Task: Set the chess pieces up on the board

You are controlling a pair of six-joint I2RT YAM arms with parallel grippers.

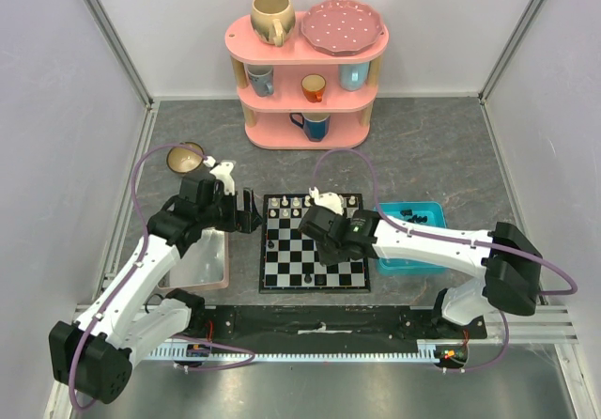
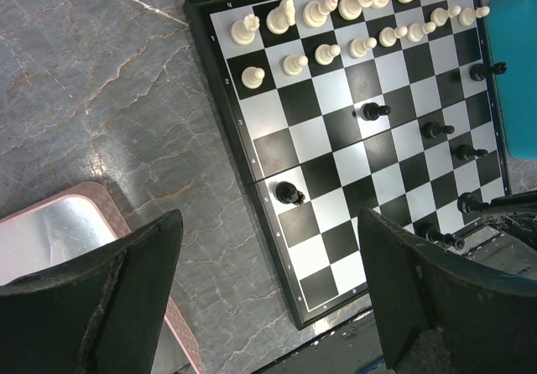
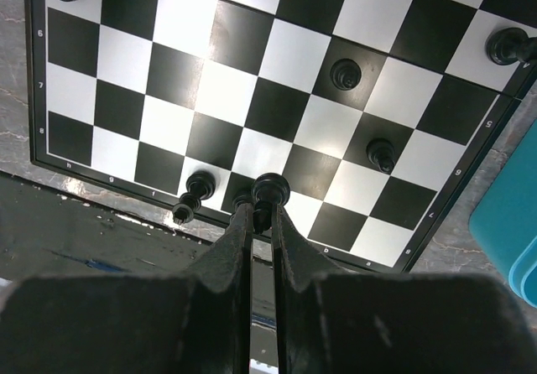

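board [image 1: 282,259]: beneath right hand [image 3: 262,210], just right of left hand [image 1: 249,212]
chess pieces [image 2: 325,53]: on board, one in right hand
tray [image 1: 432,231]: right of right hand

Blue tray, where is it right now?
In the top view the blue tray sits on the right side of the table, just beside the right edge of the board, with a few black chess pieces in its far end.

You're looking at a grey marbled desk [image 1: 432,147] boxed in by pale walls [image 1: 56,81]; a pink three-tier shelf [image 1: 282,140] stands at its far edge, carrying mugs [image 1: 272,17] and a spotted plate [image 1: 342,26].
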